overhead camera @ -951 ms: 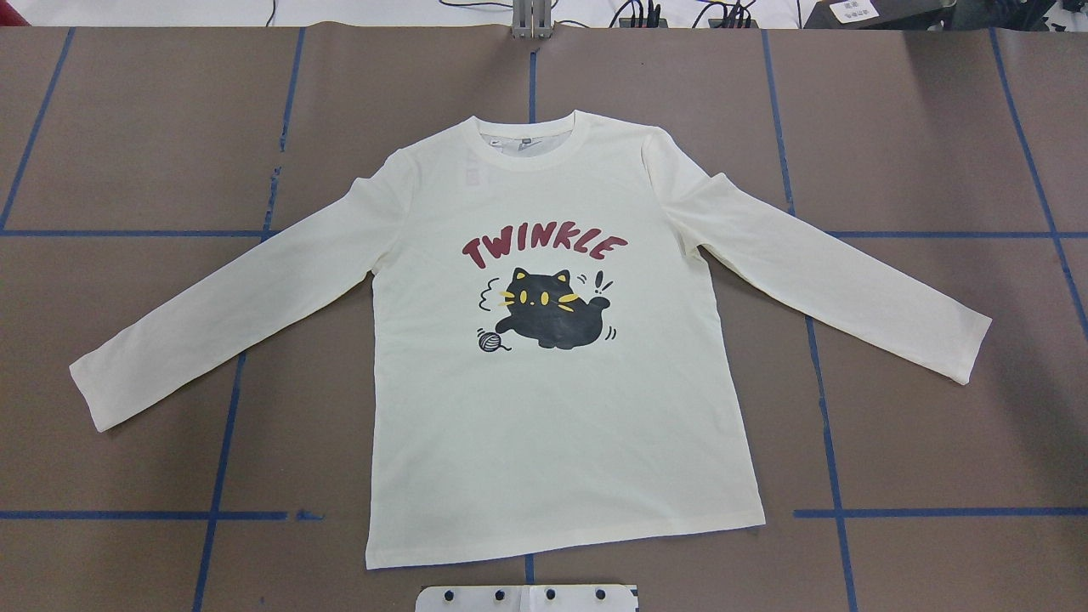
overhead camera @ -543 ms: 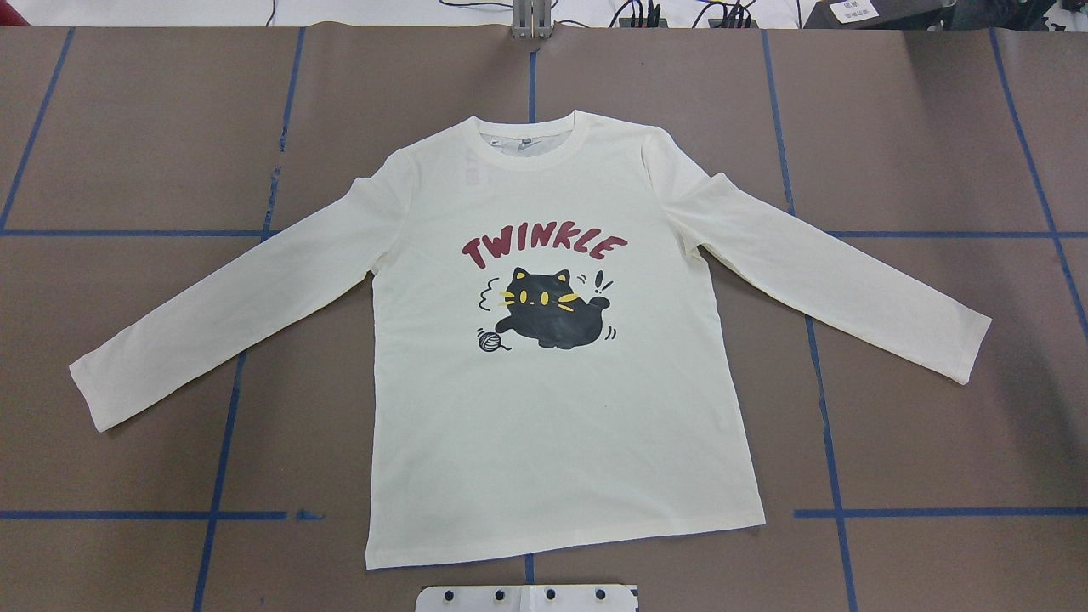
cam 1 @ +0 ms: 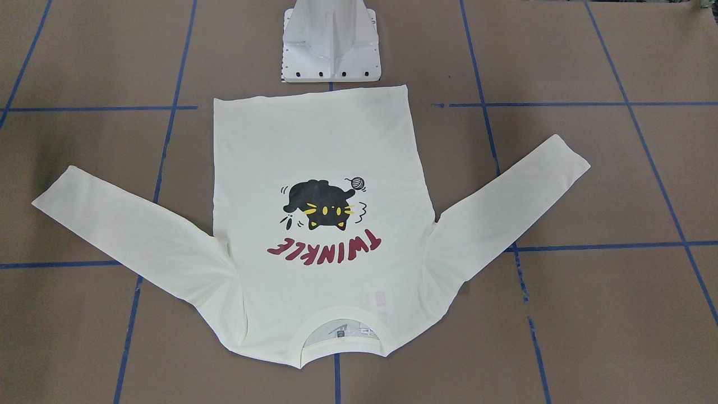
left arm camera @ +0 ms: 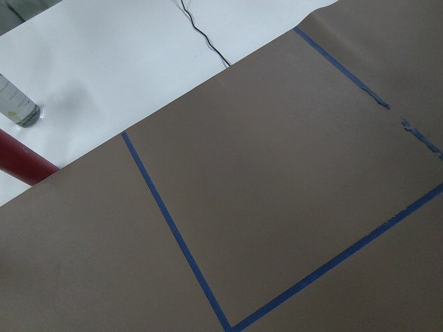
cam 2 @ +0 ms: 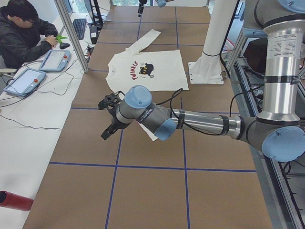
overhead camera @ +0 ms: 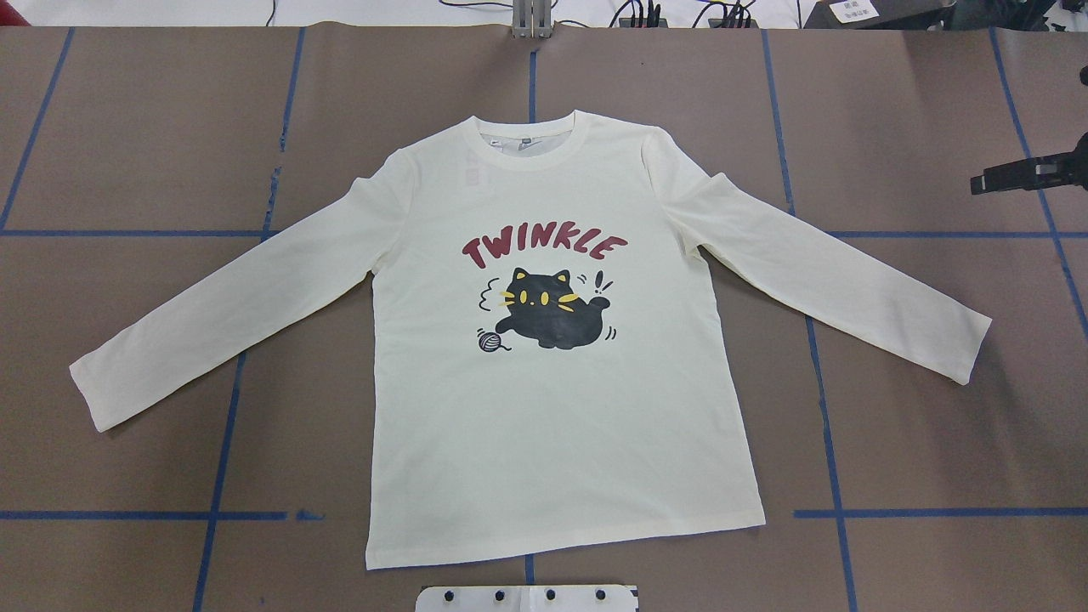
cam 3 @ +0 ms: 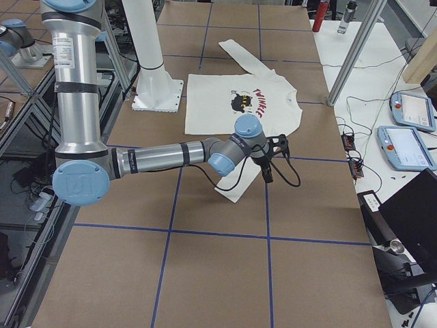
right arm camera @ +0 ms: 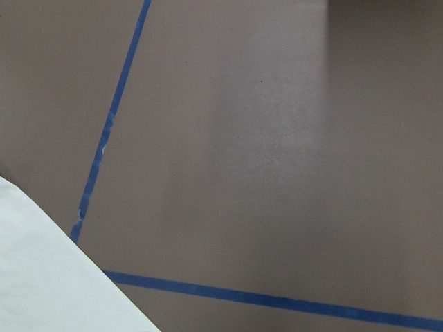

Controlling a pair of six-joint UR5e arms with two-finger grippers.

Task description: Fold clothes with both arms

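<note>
The cream-white long-sleeved T-shirt [overhead camera: 552, 425] lies flat and print-up on the brown table, sleeves spread out and collar at the far side; it also shows in the front-facing view [cam 1: 314, 140]. My right gripper [overhead camera: 986, 183] pokes in at the overhead view's right edge, above and apart from the right sleeve [overhead camera: 841, 272]; I cannot tell whether it is open. In the right view it [cam 3: 268, 174] hovers past the cuff. The right wrist view shows a sleeve edge [right arm camera: 48, 283]. My left gripper [cam 2: 106, 133] shows only in the left view, beyond the left cuff; open or shut, I cannot tell.
The white pedestal base [cam 1: 331, 45] stands just behind the shirt's hem. Blue tape lines [overhead camera: 221, 425] grid the table. An operator [cam 2: 24, 33] sits by tablets [cam 2: 28, 78] at the far edge. A red cylinder [left arm camera: 21, 162] and a bottle [left arm camera: 17, 107] lie off the left end.
The black tip of my right gripper has come into the overhead view at the right edge. The shirt has not moved.
</note>
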